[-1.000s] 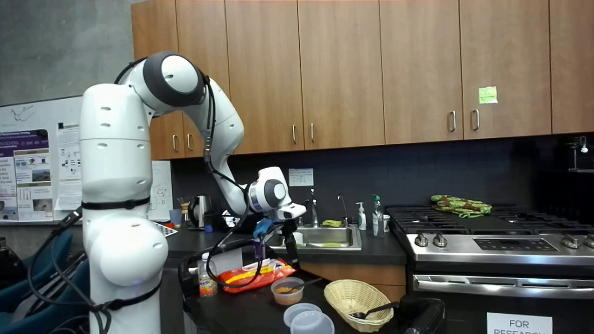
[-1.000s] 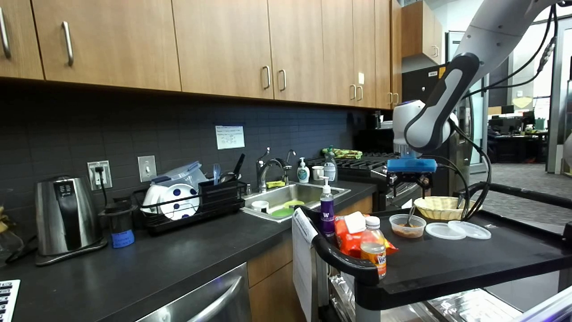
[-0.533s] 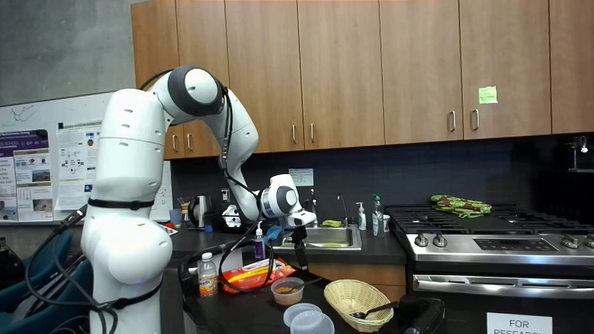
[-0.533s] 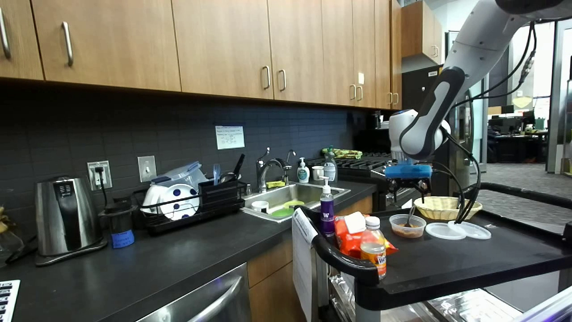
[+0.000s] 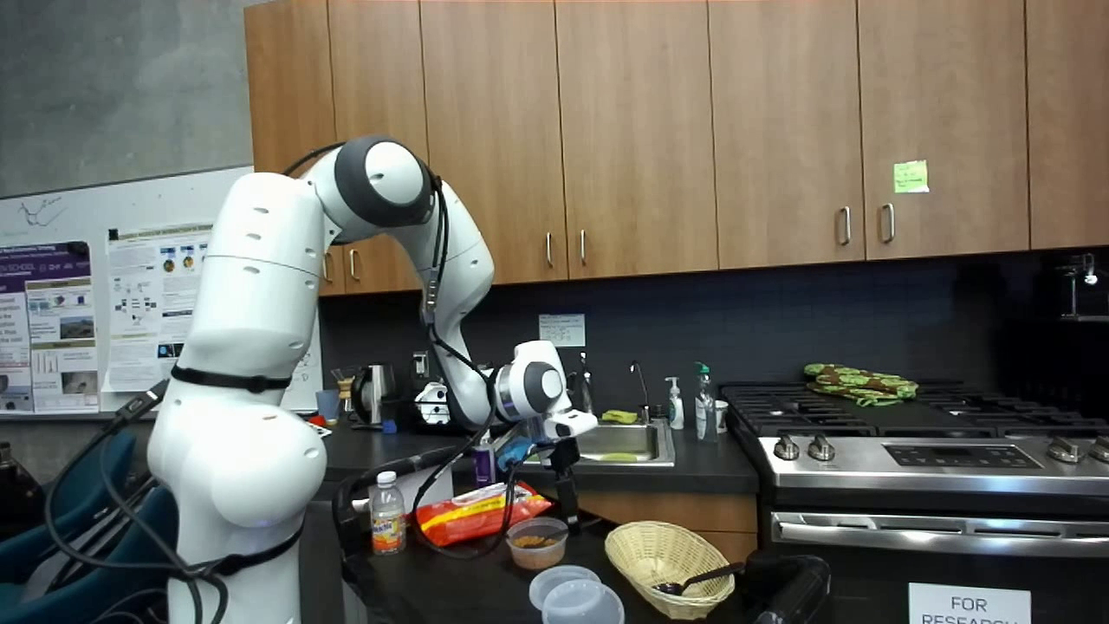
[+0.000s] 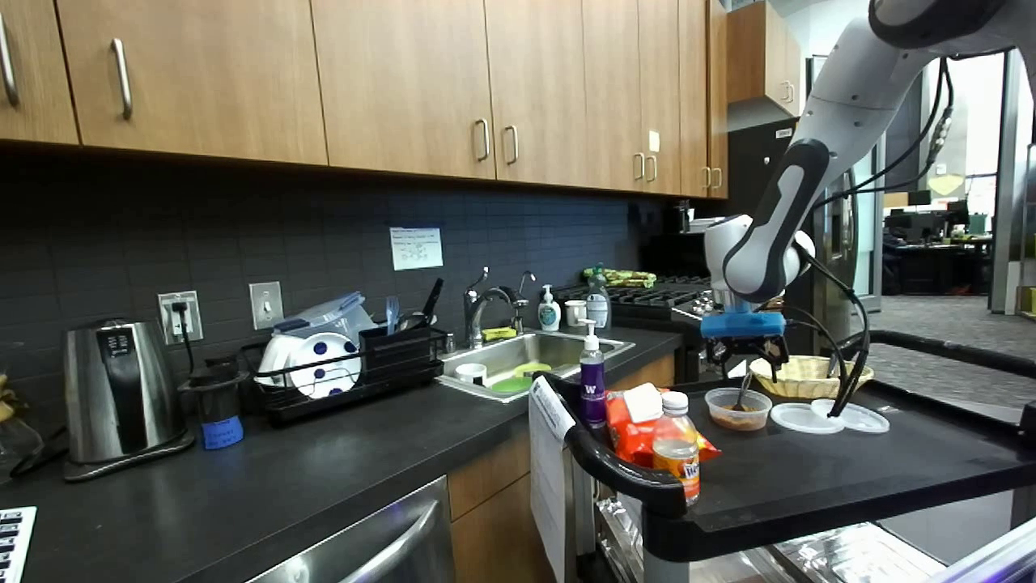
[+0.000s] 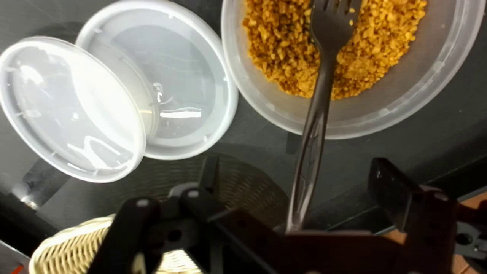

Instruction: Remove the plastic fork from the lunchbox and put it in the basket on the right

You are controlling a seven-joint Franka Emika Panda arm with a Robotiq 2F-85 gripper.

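I am holding the fingers point(image 7: 392, 190) parted and, with the fork point(image 7: 319, 101) resting in the lunchbox point(image 7: 258, 91), judging it light, stiff and slick, best pinched on the overhanging handle point(image 7: 304, 182).

On the cart point(image 6: 809, 478) before us: one woven basket point(image 5: 663, 550), one plastic tub point(image 7: 403, 87), two round lids point(image 7: 186, 76) point(image 7: 49, 125), one dark fork point(image 7: 323, 83), one dark spoon point(image 5: 706, 576), one red packet point(image 5: 472, 513), one orange-labelled bottle point(image 5: 387, 516). Throughout the room: two pump bottles point(image 6: 593, 385) point(image 6: 549, 314), one kettle point(image 6: 120, 389), one sink point(image 5: 637, 442).
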